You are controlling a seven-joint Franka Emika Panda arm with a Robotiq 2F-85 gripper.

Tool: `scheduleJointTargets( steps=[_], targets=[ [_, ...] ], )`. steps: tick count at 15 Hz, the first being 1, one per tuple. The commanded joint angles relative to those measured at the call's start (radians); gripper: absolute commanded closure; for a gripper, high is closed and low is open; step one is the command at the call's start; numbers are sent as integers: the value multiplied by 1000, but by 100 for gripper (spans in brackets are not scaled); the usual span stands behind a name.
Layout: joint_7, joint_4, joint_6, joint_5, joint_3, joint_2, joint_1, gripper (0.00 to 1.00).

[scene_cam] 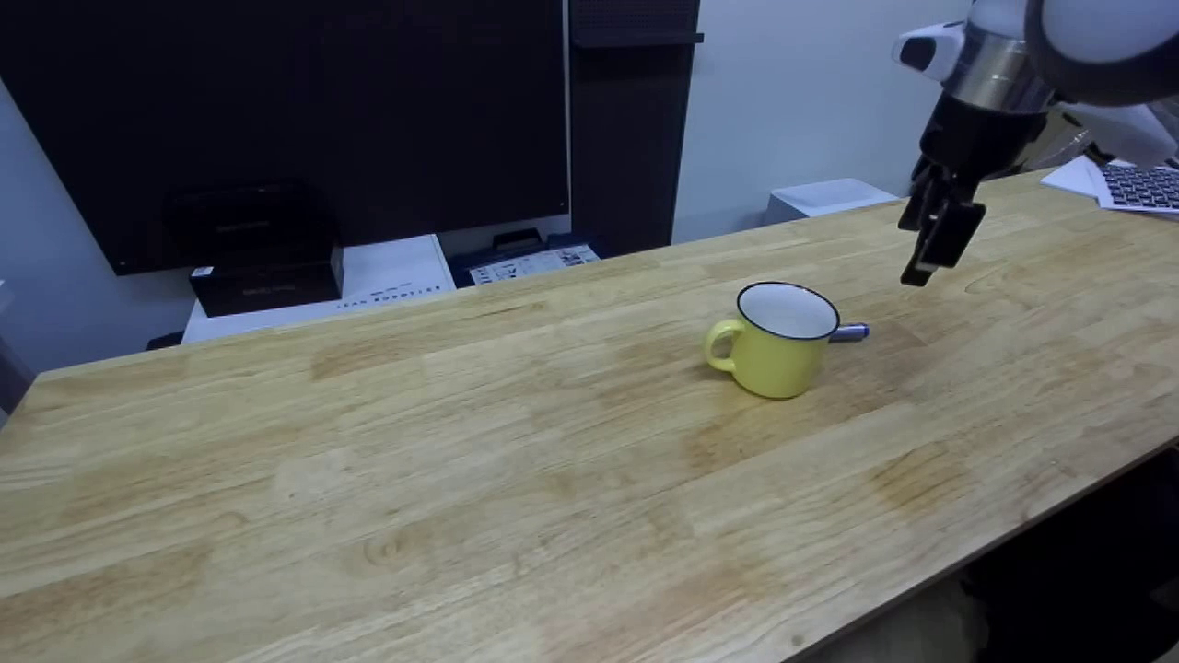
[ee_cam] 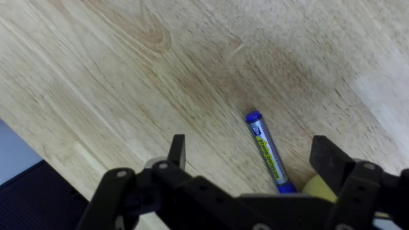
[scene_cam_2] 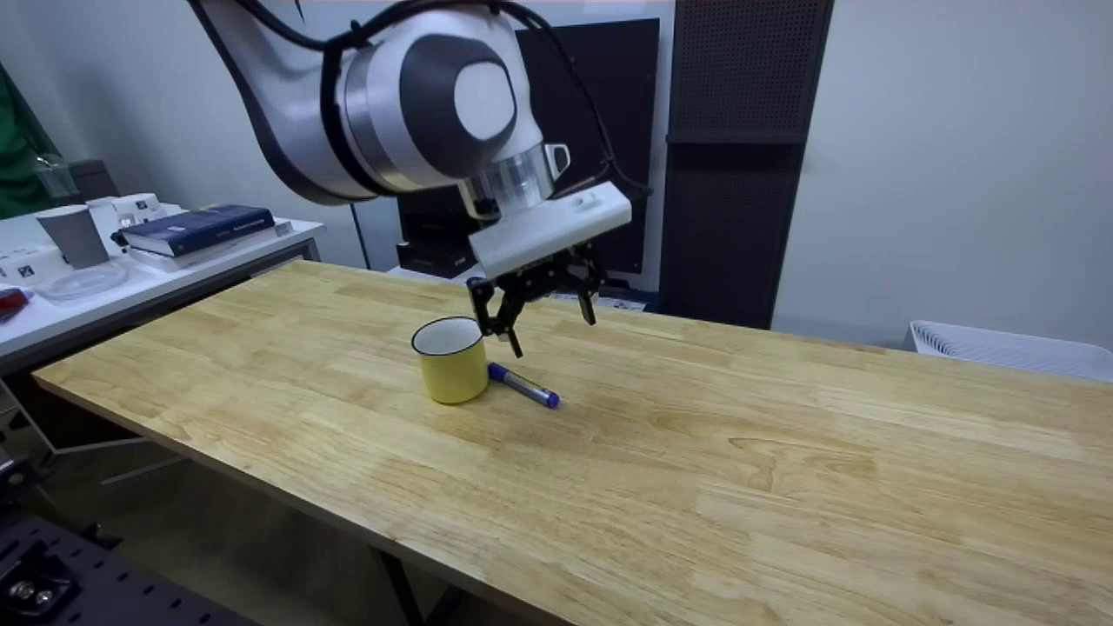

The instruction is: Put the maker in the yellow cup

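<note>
The maker, a slim marker with a silver body and blue ends, lies on the table beside the yellow cup; it shows in the wrist view (ee_cam: 269,151) and in both exterior views (scene_cam_2: 526,388) (scene_cam: 849,332), partly hidden behind the cup in one of the latter. The yellow cup stands upright in both exterior views (scene_cam: 778,365) (scene_cam_2: 456,376); a sliver shows in the wrist view (ee_cam: 318,189). My gripper (scene_cam_2: 556,339) hangs above the table over the marker. In the wrist view the gripper (ee_cam: 250,138) is open and empty, the marker lying below between its fingers. It also shows in an exterior view (scene_cam: 926,269).
The wooden table (scene_cam: 387,497) ends at a front edge. A laptop (scene_cam: 1142,187) lies at its far end in an exterior view. A white side table with books (scene_cam_2: 200,233) and a grey cup (scene_cam_2: 74,236) stands beyond the table. A white bin (scene_cam_2: 1013,348) stands behind it.
</note>
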Motion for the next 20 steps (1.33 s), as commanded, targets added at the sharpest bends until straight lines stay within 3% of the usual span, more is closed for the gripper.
scheduleJointTargets(
  steps=[1,7,14,15,17,20],
  targets=[
    [29,67,20,13,101,122,-80,0],
    [-95,180,-87,-9,256,251,-220,0],
    [-299,326,-228,-10,267,333,-209,1],
    [-319,335,-231,-10,263,337,-204,26],
    [-343,345,-225,-9,255,340,-191,30],
    [-364,344,-213,-13,241,327,-172,52]
  ],
)
